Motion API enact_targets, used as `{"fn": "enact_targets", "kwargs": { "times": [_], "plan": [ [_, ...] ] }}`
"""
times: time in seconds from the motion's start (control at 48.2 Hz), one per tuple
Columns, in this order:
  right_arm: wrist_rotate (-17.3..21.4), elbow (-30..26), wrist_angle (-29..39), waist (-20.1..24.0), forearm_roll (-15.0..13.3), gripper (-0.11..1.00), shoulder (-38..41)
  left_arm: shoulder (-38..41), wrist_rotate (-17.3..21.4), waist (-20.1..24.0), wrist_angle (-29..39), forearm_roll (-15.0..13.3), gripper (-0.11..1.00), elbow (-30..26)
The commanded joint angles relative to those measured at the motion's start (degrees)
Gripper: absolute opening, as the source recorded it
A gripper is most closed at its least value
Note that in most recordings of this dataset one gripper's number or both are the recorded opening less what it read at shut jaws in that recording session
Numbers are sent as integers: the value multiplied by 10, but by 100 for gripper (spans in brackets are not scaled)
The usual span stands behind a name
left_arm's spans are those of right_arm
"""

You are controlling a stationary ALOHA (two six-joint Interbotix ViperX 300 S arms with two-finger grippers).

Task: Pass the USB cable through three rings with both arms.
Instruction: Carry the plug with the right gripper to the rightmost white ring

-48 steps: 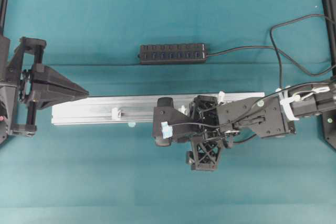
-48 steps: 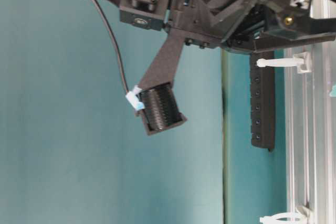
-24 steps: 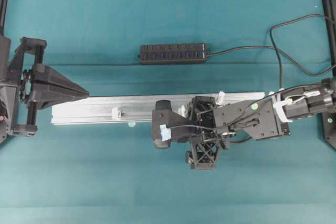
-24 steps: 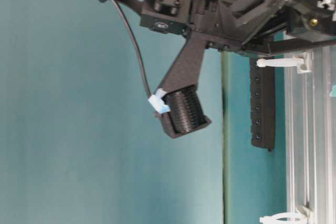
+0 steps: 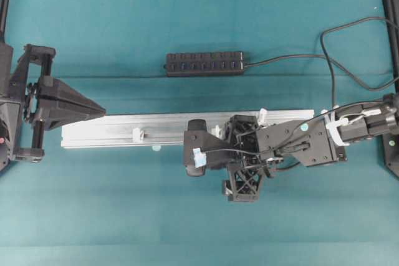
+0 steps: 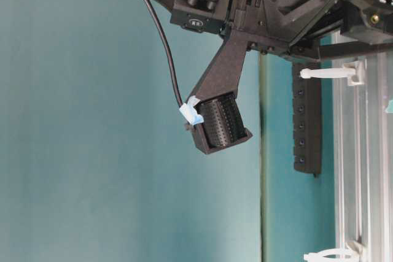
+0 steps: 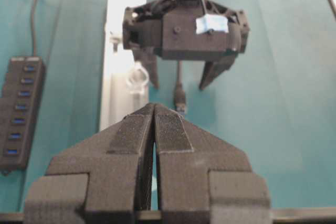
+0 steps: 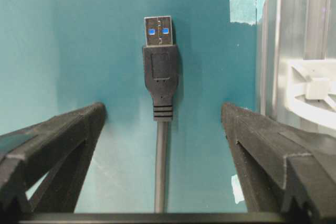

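The USB cable lies flat on the teal table (plug beside the rail), unheld between the spread right gripper; left gripper clenched, empty.

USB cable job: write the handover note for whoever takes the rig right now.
Left tool: shut, empty, parked off the rail's left end.
Right tool: open, straddling the USB cable, not gripping it.
The cable's plug lies flat on the mat beside the aluminium rail.
Rings stand upright on the rail; the ones in view have no cable in them.
Done: nothing threaded.
Left: grasp the plug, feed it through all three rings, hand over between arms.
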Motion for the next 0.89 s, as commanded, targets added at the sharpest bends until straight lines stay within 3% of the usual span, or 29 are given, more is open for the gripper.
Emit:
{"fn": "enact_targets", "kwargs": {
  "times": [0.0,0.207,0.415,0.498,0.643,0.871],
  "plan": [
    [3,2,-4,1,-2,84,2,-1,1,-1,-3,2,2,-7],
    [2,0,-3,2,-2,68,3,-1,0,-1,-3,2,2,-7],
    [5,-2,-1,3,2,19,3,-1,-1,-1,-3,2,2,-7],
    [4,-2,-1,3,2,5,4,0,-1,-1,-3,2,2,-8],
    [4,-1,0,3,2,-5,3,-1,-1,-1,-3,2,2,-8],
    [4,-2,1,3,2,-5,3,-1,-1,-1,-3,2,2,-9]
  ]
}}
